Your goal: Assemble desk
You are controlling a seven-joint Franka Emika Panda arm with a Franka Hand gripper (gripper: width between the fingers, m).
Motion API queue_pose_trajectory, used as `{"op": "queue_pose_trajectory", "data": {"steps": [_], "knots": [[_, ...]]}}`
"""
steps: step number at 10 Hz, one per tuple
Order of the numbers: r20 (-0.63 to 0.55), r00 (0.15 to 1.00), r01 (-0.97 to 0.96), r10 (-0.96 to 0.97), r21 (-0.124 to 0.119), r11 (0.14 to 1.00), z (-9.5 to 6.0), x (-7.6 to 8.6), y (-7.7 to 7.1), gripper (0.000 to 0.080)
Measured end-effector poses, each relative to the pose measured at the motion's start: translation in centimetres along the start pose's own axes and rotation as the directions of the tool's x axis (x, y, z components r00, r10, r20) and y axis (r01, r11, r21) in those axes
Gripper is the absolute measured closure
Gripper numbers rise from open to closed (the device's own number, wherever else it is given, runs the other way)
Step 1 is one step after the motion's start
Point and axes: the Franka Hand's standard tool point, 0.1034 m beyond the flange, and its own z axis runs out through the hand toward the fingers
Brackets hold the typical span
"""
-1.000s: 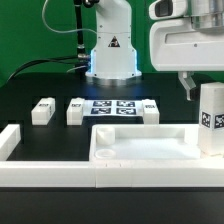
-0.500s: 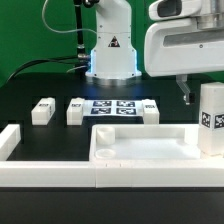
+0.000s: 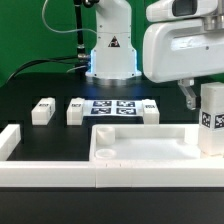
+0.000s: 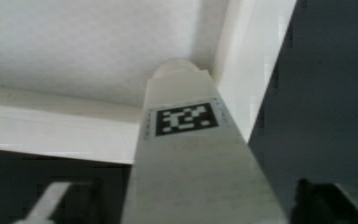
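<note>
A black table top [image 3: 40, 80] is carrying everything. Along its near edge a long low white rail with L-shaped ends [image 3: 60, 172] is lying, with its long axis running across the exterior view.

Just behind the rail the large white plastic rectangular panel with a raised rim [image 3: 140, 140] is lying flat. Its rim is facing up and its long axis is also going from the exterior view's left to its right.

Over the panel's end on the exterior view's right, the white arm's two-finger gripper [image 4: 181, 203] is hanging.

Under it a white square leg post with a black-white tag [image 3: 212, 120] is standing upright, its long axis vertical. In the wrist view its top end is pointing toward the camera, and its foot is sitting by the panel's corner rim.

The dark fingers [image 3: 188, 96] are standing one on each side of the post. In the wrist view a gap is showing on both sides, so they are apart and not gripping it.

Farther back, the marker board [image 3: 112, 106] is lying flat, and three more white tagged leg posts [image 3: 42, 110] are lying on their sides in a row with it.
</note>
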Motion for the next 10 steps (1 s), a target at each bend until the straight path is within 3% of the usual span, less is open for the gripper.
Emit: {"op": "queue_pose_trajectory", "data": {"steps": [1,2,5,7,10], "knots": [[0.0,0.998,-0.07,0.07,0.002,0.998,0.02,0.0,-0.06,0.0437],[0.0,0.988,-0.153,0.153,0.0,0.988,0.02,-0.01,0.12,0.0511],[-0.001,0.922,-0.387,0.387,-0.001,0.922,0.02,-0.01,0.25,0.0511],[-0.001,0.767,-0.642,0.642,0.004,0.767,0.06,-0.03,0.53,0.0511],[0.037,0.39,-0.921,0.92,0.011,0.39,0.07,-0.16,0.83,0.0511]]}}
